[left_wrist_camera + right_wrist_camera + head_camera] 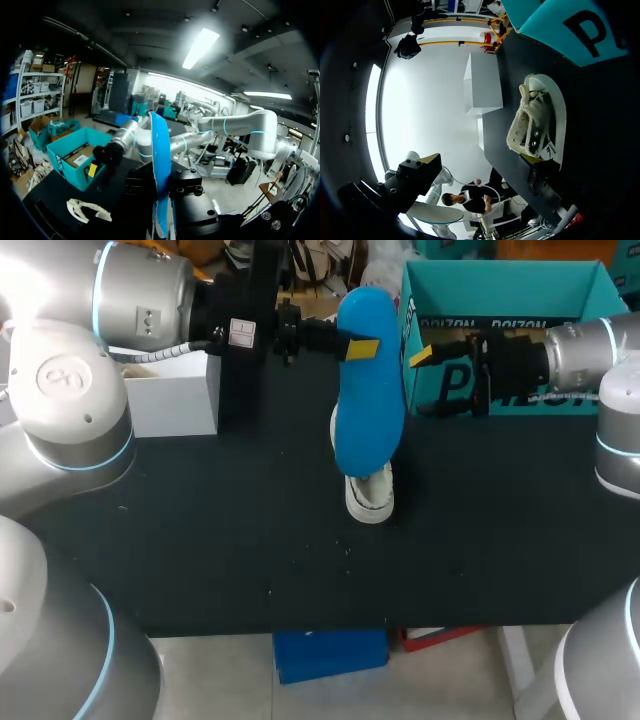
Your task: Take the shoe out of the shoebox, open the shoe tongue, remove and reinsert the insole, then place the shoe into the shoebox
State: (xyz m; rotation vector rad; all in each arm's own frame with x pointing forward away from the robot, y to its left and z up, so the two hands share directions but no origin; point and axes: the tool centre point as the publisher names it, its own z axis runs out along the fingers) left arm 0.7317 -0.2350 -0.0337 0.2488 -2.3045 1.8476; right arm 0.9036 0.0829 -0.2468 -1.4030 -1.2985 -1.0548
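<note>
At the far left of the black desk (220, 540) stands a white box (170, 392), which has no part in this step. Next comes the left gripper (360, 347), its jaws clamped on the upper part of the blue insole (368, 400). The insole hangs broadside to the head view, lengthwise down, with its lower end well above the shoe; in the left wrist view it runs edge-on out from the jaws (161, 170). The insole is out, so the step in hand looks to be putting it back. Below it the white shoe (369, 498) lies on the desk, partly hidden in the head view. The right wrist view shows its laces and eyelets (536, 125), but not plainly how far the tongue stands open. To the right, the right gripper (422, 355) hovers near the insole's upper part, beside the teal shoebox (510, 295); it holds nothing, and its jaws are apart. To do this well, the right arm should probably go down first, pin the shoe and hold the tongue back so that the mouth stays wide. The left arm can then tilt the insole, lead its lower end in towards the toe and slide it flat along the sole. The grip sits high on a soft piece, so pushing straight down would likely buckle it or tip the loose shoe.
</note>
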